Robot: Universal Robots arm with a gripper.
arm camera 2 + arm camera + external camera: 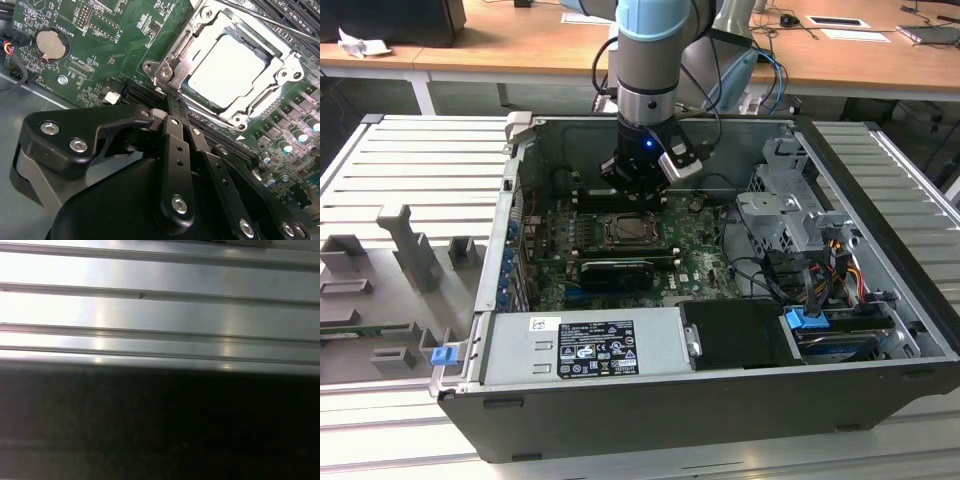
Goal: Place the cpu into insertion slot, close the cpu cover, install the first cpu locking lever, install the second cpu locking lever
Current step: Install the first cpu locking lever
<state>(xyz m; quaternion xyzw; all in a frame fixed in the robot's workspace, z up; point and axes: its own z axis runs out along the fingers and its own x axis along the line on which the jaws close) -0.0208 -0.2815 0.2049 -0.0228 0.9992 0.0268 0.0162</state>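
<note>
Here, nearest to us in the exterior view, we see the open computer case (650, 420) lying on its side on a ribbed metal surface (400, 170), with a labelled silver power supply (585, 348) along its near wall and a metal drive cage (790, 215) at the frame's right. Behind the power supply lies the green motherboard (695, 265), crossed by a long black card (612, 270).

At the board's middle we find the insertion slot (632, 232). In the second wrist view the cpu (227, 70) sits in the slot, pale face up, at the upper right of the frame, and the cpu cover (272, 85) lies flat over it, its silver frame ringing the chip. A thin lever rod (260, 20) crosses the upper right corner; whether it is latched we cannot tell.

Just beyond the slot in the exterior view hangs the end effector (638, 190), empty. In the second wrist view its black fingers (175, 150) lie close together, nothing between them.

Farther back stands a wooden desk (520, 40).
</note>
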